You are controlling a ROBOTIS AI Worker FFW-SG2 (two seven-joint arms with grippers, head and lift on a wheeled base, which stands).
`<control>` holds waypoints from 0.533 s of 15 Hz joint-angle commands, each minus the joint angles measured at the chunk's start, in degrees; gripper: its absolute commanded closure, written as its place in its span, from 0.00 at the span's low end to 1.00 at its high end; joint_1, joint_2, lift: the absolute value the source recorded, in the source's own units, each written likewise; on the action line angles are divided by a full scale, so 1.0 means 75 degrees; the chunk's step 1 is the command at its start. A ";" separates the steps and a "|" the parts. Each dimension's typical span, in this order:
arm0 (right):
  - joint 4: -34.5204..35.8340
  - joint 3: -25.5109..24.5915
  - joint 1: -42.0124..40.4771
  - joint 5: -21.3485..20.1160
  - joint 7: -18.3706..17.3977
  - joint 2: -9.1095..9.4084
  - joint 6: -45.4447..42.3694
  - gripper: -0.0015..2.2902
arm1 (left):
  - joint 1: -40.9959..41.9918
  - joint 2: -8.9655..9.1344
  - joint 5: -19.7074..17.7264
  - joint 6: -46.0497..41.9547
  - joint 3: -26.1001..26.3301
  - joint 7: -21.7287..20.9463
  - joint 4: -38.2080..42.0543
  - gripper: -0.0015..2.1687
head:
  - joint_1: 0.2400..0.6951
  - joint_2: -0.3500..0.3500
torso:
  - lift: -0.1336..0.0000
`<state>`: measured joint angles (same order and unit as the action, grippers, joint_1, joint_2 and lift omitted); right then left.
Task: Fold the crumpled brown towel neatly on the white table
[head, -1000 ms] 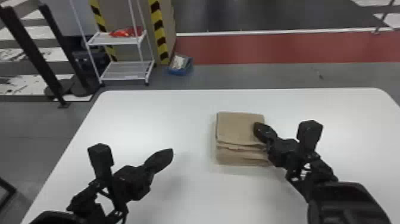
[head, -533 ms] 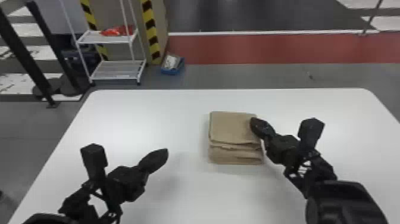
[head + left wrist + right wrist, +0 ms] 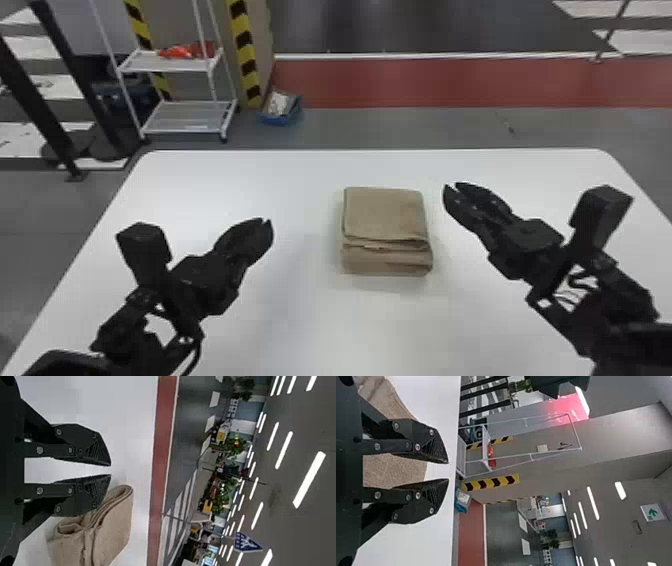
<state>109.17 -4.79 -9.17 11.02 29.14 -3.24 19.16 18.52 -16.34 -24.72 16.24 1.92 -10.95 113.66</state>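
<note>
From the head view, a thick, squared-off brown cloth towel (image 3: 385, 215) lies folded in layers near the middle of a white, round-cornered desk (image 3: 310, 330). My black two-fingered left hand (image 3: 265, 223) is to the left of it and my matching right hand (image 3: 452, 187) to its right, both apart from the cloth and empty. The left wrist view adds the towel's edge, a rounded fold with layers curling inside, and a narrow gap between the tips of my left hand (image 3: 110, 470). In the right wrist view, my right hand (image 3: 448, 471) has its fingers parted more widely, with brown cloth visible between them; a green-and-white sign (image 3: 653, 512) appears there too, near long ceiling lights (image 3: 592, 502).
</note>
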 commanded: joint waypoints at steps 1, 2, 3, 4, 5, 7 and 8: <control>0.1065 -0.0311 -0.0805 0.0054 -0.0007 -0.0025 0.0253 0.01 | 0.0074 0.0421 0.0578 -0.1163 0.0154 0.0299 0.0022 0.00 | 1.00 0.54 | 0.07; 0.1241 -0.0463 -0.1062 0.0078 -0.0007 -0.0025 0.0089 0.02 | 0.0097 0.0596 0.0964 -0.1584 0.0236 0.0534 -0.0014 0.00 | 1.00 0.53 | 0.07; 0.1358 -0.0650 -0.1320 0.0277 -0.0007 -0.0025 -0.0075 0.02 | 0.0191 0.0725 0.1398 -0.2147 0.0365 0.0839 -0.0037 0.00 | 1.00 0.52 | 0.07; 0.1428 -0.0779 -0.1555 0.0429 -0.0030 -0.0025 -0.0427 0.02 | 0.0285 0.0831 0.1667 -0.2663 0.0471 0.1131 -0.0061 0.00 | 1.00 0.50 | 0.07; 0.1428 -0.0779 -0.1871 0.0417 -0.0276 -0.0025 -0.1247 0.02 | 0.0379 0.0936 0.1785 -0.3155 0.0553 0.1401 -0.0084 0.00 | 1.00 0.49 | 0.07; 0.1440 -0.0826 -0.2445 0.0652 -0.0417 -0.0001 -0.2044 0.02 | 0.0613 0.0960 0.2019 -0.3623 0.0717 0.1741 -0.0107 0.01 | 1.00 0.46 | 0.07; 0.1487 -0.0885 -0.2727 0.0781 -0.0546 -0.0013 -0.2442 0.02 | 0.0777 0.0960 0.2253 -0.3928 0.0822 0.1999 -0.0107 0.01 | 1.00 0.45 | 0.07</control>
<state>119.97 -10.95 -26.57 15.55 25.58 -3.32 5.24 22.81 -9.21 -9.86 -10.37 7.06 2.92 112.89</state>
